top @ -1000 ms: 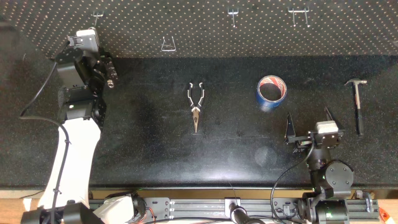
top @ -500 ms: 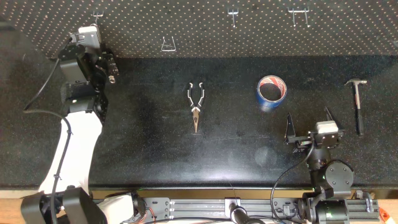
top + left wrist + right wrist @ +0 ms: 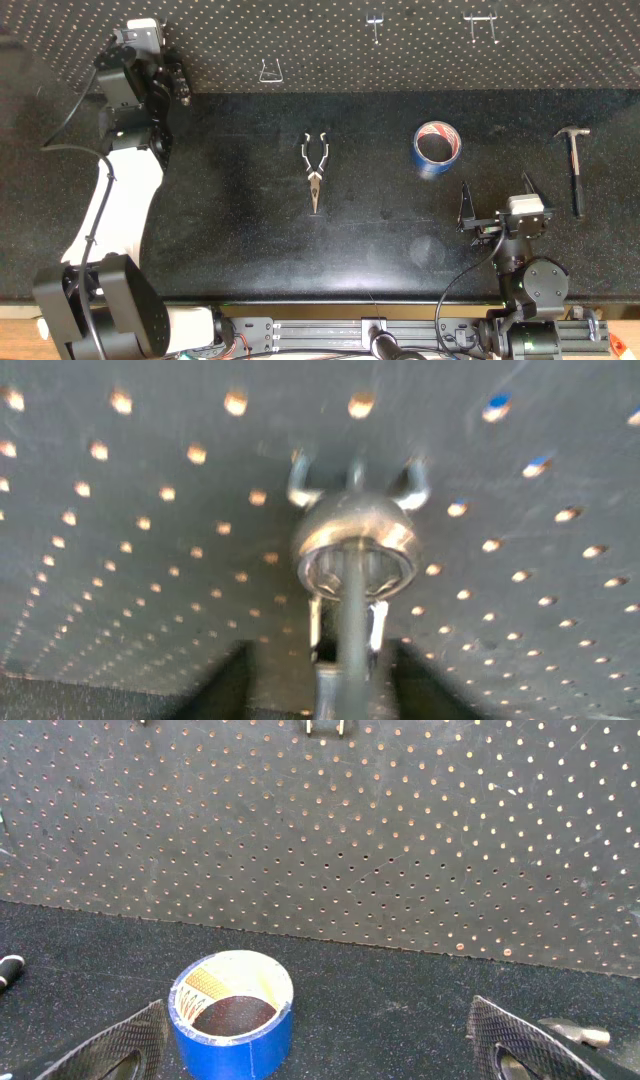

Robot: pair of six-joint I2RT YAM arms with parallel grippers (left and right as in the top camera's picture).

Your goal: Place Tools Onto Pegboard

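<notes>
up at the pegboard (image 3: 150,510), left fingers (image 3: 225,685) let go of a wrench (image 3: 352,555), its ring at a hook (image 3: 300,485); right fingers (image 3: 110,1045) spread wide.

The wrench (image 3: 353,555) was polished, mirror-shiny metal, the pegboard (image 3: 400,840) a flat matt dark sheet, the tabletop (image 3: 250,230) looked like rough, grainy black matting, the tape roll (image 3: 232,1020) had a smooth blue plastic-looking skin, and the pliers (image 3: 316,172) had black-and-white handles, fwiw.

A black mat (image 3: 240,235) lies above a metal rail (image 3: 300,327).
</notes>
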